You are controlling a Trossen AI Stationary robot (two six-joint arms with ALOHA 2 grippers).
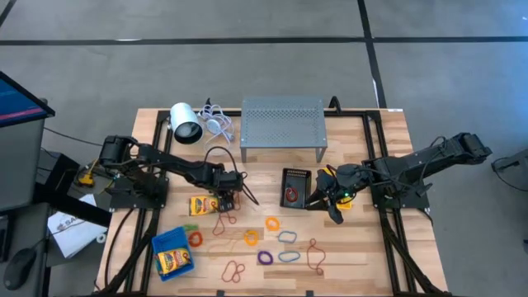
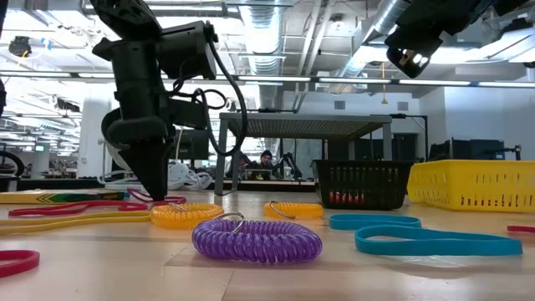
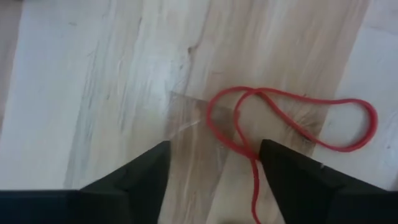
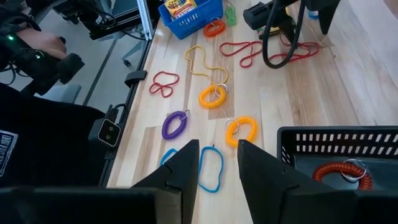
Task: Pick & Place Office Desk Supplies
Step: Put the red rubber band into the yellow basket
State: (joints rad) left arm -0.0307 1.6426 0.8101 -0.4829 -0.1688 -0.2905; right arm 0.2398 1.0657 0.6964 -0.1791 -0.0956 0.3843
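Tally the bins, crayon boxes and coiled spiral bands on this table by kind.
Bins: 3 (blue bin, black bin, yellow bin)
Crayon boxes: 2
Coiled bands: 5
Total: 10

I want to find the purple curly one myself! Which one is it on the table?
Start at the black bin in the middle of the wooden table, then look toward the table's near edge, past the orange coil. The purple coil lies there beside a pale blue band. It is the only purple loop, thick and springy like a phone cord, not thin and flat.
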